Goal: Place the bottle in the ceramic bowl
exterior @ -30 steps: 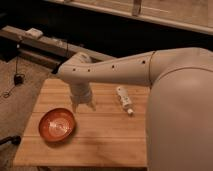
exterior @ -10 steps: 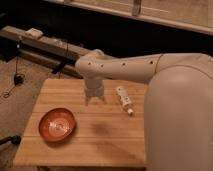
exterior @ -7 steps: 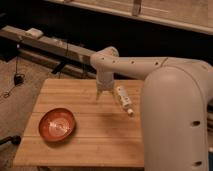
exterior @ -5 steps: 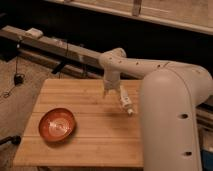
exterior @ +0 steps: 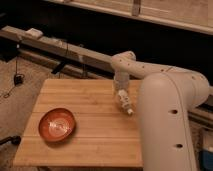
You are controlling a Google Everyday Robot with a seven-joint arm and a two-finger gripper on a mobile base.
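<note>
The bottle (exterior: 124, 101), small, slim and white, lies on its side on the wooden table (exterior: 92, 125) near the right edge. The ceramic bowl (exterior: 57, 124), orange-red with faint rings, sits empty at the table's front left. My gripper (exterior: 120, 88) hangs down from the white arm at the far right of the table, right above the bottle's far end. The large white arm body hides the table's right front part.
A long dark rail with a small white box (exterior: 34, 33) and cables runs behind the table. Speckled floor lies to the left, with a black cable and plug (exterior: 17, 78). The arm's bulky white body (exterior: 170, 125) fills the right foreground.
The gripper has swung from above the table's middle to the right and now hangs over the bottle. The bottle and bowl have not moved.
</note>
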